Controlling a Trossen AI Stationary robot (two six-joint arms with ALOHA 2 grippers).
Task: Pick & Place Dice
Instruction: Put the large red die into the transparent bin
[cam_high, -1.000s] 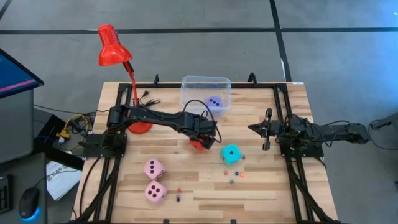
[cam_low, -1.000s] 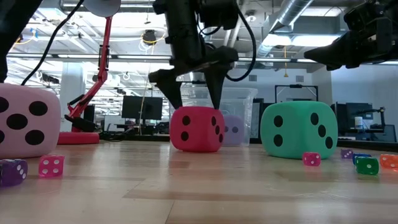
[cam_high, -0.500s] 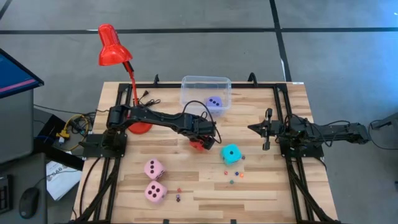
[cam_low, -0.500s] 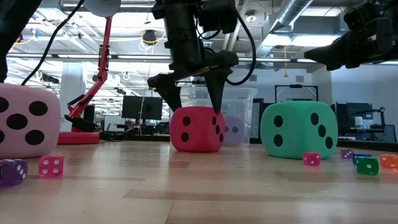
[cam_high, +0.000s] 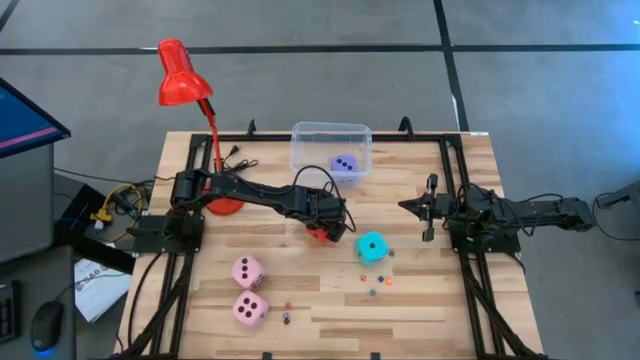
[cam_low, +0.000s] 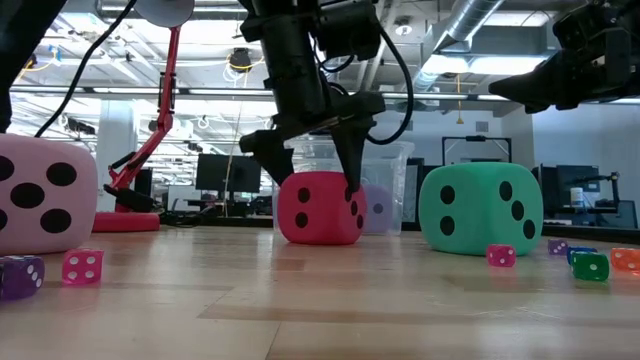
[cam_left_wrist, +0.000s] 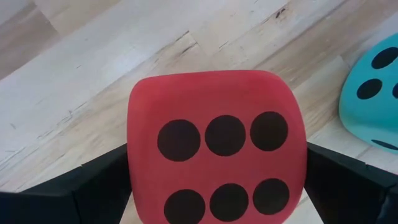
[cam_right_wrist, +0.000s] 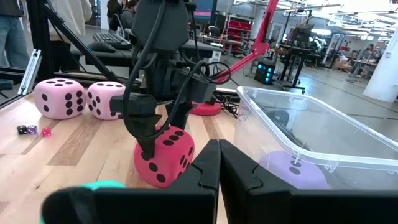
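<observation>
The red die (cam_high: 318, 232) sits on the table's middle with six pips up (cam_left_wrist: 216, 143). My left gripper (cam_low: 315, 175) is open and points down over it, one finger on each of two opposite sides. The cyan die (cam_high: 371, 247) stands just to its right. Two pink dice (cam_high: 248, 271) (cam_high: 250, 308) rest toward the near left. The lavender die (cam_high: 345, 165) lies inside the clear bin (cam_high: 330, 135). My right gripper (cam_right_wrist: 217, 163) is shut and hovers above the table's right side (cam_high: 408, 206). My left gripper comes at the red die from above, pointing down, with its fingers (cam_left_wrist: 99, 186) beside two opposite side faces (cam_left_wrist: 140, 180). Whether they touch those faces I cannot tell. The die rests flat on the table.
A red desk lamp (cam_high: 183, 75) stands at the far left, its base (cam_high: 225, 205) beside the left arm. Several small coloured dice (cam_high: 375, 285) lie scattered near the cyan die and at the near edge (cam_low: 82, 265). People stand in the room beyond the table.
My left gripper has moved down over the red die: its fingertips, first above the die's top, now stand beside its sides. The die has shifted slightly to the right.
</observation>
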